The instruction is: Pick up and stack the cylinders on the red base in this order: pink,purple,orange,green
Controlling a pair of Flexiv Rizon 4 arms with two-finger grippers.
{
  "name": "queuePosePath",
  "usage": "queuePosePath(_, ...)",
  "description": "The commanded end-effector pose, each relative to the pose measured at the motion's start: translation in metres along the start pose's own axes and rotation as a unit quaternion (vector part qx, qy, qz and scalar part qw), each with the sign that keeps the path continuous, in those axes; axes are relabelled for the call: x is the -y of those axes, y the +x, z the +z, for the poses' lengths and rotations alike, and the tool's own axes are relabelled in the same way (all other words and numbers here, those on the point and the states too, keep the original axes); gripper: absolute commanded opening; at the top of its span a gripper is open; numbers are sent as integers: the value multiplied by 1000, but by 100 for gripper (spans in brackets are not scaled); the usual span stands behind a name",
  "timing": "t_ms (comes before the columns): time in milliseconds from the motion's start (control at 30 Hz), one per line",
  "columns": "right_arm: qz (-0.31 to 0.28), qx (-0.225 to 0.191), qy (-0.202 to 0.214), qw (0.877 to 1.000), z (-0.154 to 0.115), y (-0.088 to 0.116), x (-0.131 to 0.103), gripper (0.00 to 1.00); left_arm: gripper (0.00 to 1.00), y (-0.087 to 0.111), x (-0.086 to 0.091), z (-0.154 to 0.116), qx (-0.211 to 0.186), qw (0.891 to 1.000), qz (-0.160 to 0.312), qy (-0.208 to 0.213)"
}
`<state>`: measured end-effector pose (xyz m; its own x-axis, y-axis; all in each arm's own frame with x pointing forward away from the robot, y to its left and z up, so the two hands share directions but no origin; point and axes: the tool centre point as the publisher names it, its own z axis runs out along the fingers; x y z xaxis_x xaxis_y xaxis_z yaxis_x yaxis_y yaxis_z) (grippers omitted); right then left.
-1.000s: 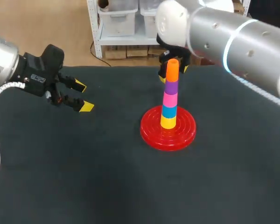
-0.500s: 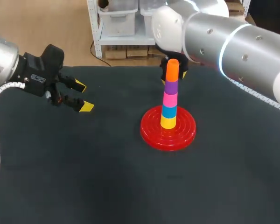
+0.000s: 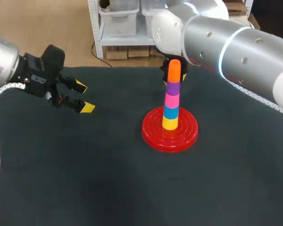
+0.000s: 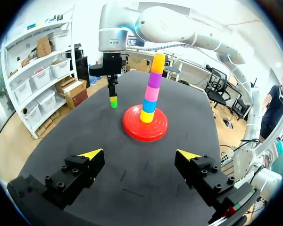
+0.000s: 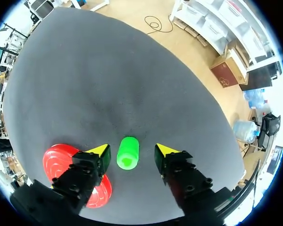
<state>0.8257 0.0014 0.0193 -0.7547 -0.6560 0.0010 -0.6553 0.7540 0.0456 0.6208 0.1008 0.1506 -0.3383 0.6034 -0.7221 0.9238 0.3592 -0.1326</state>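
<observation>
The red base [image 3: 187, 133] carries a stack of yellow, blue, pink [image 3: 172, 100], purple [image 3: 173, 88] and orange [image 3: 174, 69] cylinders. My right arm [image 3: 217, 42] comes down behind the stack, which partly hides its gripper in the head view. In the right wrist view the green cylinder [image 5: 128, 153] stands upright on the mat between the fingers of my right gripper [image 5: 132, 149]. The jaws are open, with a gap on each side of it. The left wrist view shows that gripper [image 4: 112, 94] over the green cylinder [image 4: 113, 103], beyond the base [image 4: 132, 129]. My left gripper [image 3: 84, 97] hangs open and empty at the far left.
The black mat [image 3: 108, 179] covers the table. Its far edge runs close behind the green cylinder and my right gripper. The red base [image 5: 54, 162] lies just beside my right gripper's finger.
My right arm's wrist has shifted slightly left behind the stack, and its yellow tips have drawn in but still show on either side of the orange cylinder. The left arm has not moved.
</observation>
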Motion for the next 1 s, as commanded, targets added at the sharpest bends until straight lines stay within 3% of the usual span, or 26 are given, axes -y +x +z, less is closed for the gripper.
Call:
queuePosePath(33, 0, -36, -5, 999, 0, -10, 4, 49, 100, 1, -1, 1, 0, 1000, 0, 0)
queuePosePath(567, -1, -42, -6, 999, 4, -7, 5, 47, 100, 1, -1, 1, 0, 1000, 0, 0)
queuePosePath(600, -1, -42, -6, 999, 5, -7, 5, 42, 100, 1, -1, 1, 0, 1000, 0, 0)
queuePosePath(667, -1, -42, -6, 999, 5, -7, 5, 4, 100, 1, -1, 1, 0, 1000, 0, 0)
queuePosePath(700, -1, -41, -5, 999, 5, -7, 5, 0, 100, 1, -1, 1, 0, 1000, 0, 0)
queuePosePath(1000, -7, -12, -9, 1000, -11, -1, -3, 0, 100, 1, -1, 1, 0, 1000, 0, 0)
